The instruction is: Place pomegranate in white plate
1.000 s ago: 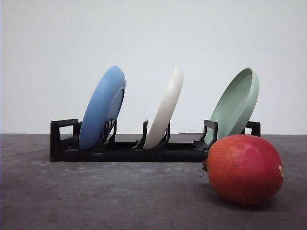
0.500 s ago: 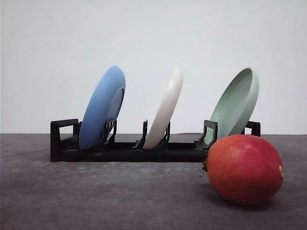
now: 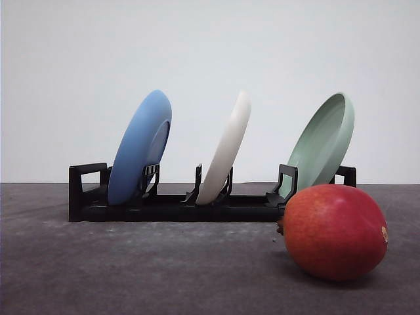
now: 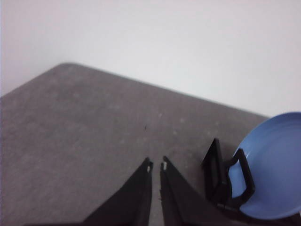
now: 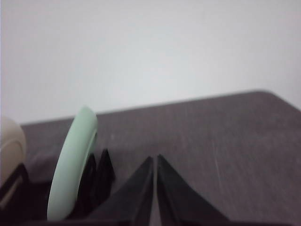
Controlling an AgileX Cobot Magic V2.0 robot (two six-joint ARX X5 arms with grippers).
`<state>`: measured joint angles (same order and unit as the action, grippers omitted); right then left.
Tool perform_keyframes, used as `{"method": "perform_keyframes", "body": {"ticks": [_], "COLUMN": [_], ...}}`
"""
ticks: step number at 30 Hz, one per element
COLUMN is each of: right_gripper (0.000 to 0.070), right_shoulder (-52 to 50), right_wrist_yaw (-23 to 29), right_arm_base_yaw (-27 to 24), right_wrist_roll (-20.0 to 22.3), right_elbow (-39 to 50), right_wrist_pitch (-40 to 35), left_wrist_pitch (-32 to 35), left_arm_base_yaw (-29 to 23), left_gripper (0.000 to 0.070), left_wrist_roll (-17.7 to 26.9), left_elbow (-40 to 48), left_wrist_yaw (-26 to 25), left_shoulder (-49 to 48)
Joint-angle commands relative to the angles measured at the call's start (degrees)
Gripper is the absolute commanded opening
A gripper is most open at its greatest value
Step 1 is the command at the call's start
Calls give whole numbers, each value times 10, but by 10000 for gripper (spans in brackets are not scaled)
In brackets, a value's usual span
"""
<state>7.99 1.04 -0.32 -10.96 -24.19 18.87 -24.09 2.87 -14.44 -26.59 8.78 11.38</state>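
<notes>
The red pomegranate (image 3: 335, 231) lies on the dark table at the near right, in front of the rack's right end. The white plate (image 3: 226, 149) stands on edge in the middle slot of a black rack (image 3: 164, 205); its off-white rim (image 5: 10, 143) also shows in the right wrist view. My left gripper (image 4: 156, 165) is shut with nothing in it, above bare table beside the blue plate (image 4: 273, 169). My right gripper (image 5: 154, 160) is shut and empty too, hanging next to the pale green plate (image 5: 73, 162).
The blue plate (image 3: 140, 147) leans in the rack's left slot and the pale green plate (image 3: 323, 144) in its right slot, just behind the fruit. The grey table (image 3: 131, 269) spreads in front of the rack. A plain white wall stands behind.
</notes>
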Motion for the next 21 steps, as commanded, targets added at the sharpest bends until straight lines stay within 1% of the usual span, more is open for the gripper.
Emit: {"method": "perform_keyframes", "body": {"ticks": [1, 3, 5, 8, 10, 14, 16, 18, 21], "right_gripper": [5, 5, 5, 5, 5, 5, 5, 5, 5], "right_shoulder": [27, 58, 91, 136, 164, 226, 249, 269, 287], "right_wrist_yaw": [-7, -31, -59, -114, -140, -194, -206, -205, -201], "right_arm_base_yaw": [1, 1, 1, 1, 2, 5, 13, 32, 79], "right_wrist_roll": [3, 37, 61, 66, 68, 74, 74, 75, 94], "right_elbow": [-33, -59, -78, -93, -97, -97, -97, -97, -97], "right_wrist_pitch": [25, 46, 59, 61, 60, 60, 55, 44, 25], "left_wrist_pitch": [-23, -58, -87, -119, -134, -144, -138, -128, -107], "left_arm_base_yaw": [0, 0, 0, 0, 0, 1, 6, 21, 52], "left_gripper": [13, 12, 12, 12, 12, 12, 12, 12, 12], "left_wrist_roll": [5, 6, 20, 46, 58, 89, 102, 108, 110], "left_elbow": [-33, -66, -97, -138, -162, -200, -212, -225, -240], "left_wrist_yaw": [-5, -31, -63, -107, -131, -173, -187, -188, -188], "left_shoulder": [32, 77, 121, 186, 225, 301, 330, 358, 390]}}
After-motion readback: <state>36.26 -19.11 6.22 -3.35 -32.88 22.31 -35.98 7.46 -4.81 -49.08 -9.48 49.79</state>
